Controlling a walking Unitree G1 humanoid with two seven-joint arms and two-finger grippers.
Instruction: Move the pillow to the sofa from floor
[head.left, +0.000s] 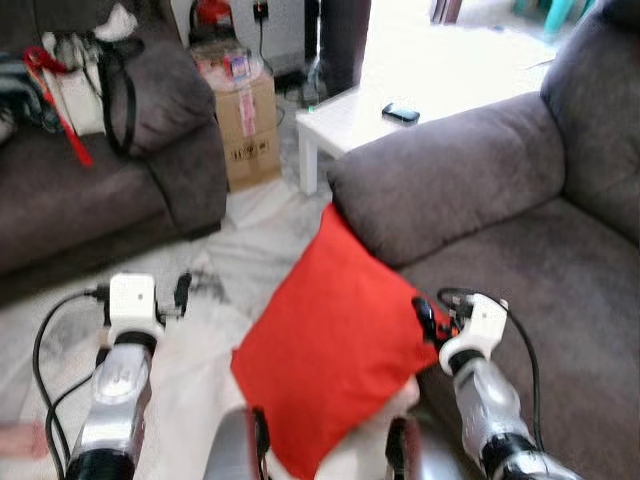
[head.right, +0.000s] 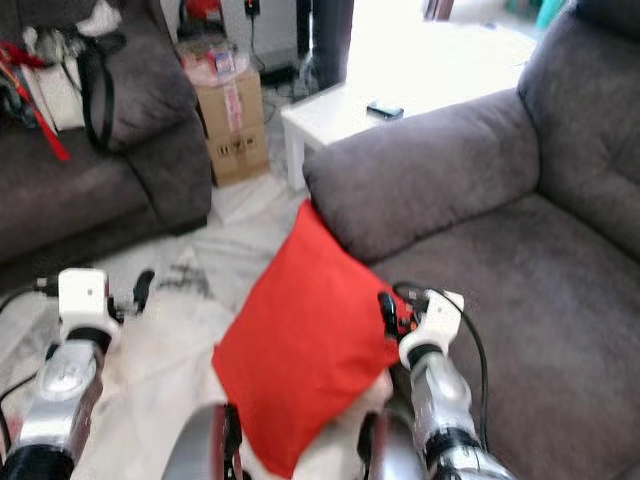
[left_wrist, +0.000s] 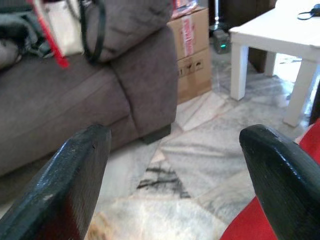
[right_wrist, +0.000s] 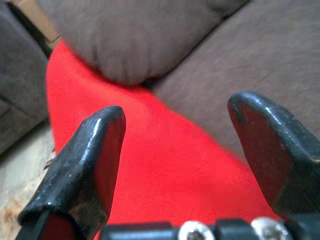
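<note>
- Both jaws were spread wide, gripping nothing: right gripper (right_wrist: 172, 150) was over the pillow (head.left: 335, 345), left gripper (left_wrist: 175, 165) beside it.
- Pillow leaned on the sofa (head.left: 520, 250) front, off the seat.
- Risk, I'd guess: a one-sided pinch and it flops back onto the floor (left_wrist: 200, 165).

- 1 red pillow (head.left: 335, 340), against sofa arm
- 2 grey sofas (head.left: 520, 220) (head.left: 90, 190)
- 1 white table (head.left: 440, 85) behind sofa, 1 phone (head.left: 400, 113) on it
- 2 cardboard boxes (head.left: 245, 125)
- 2 grippers (head.left: 183, 290) (head.left: 425, 318)

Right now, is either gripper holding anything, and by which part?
Neither grips. Both grippers are open: the right gripper hovers beside the red pillow at its right edge; the left gripper is over bare floor.
</note>
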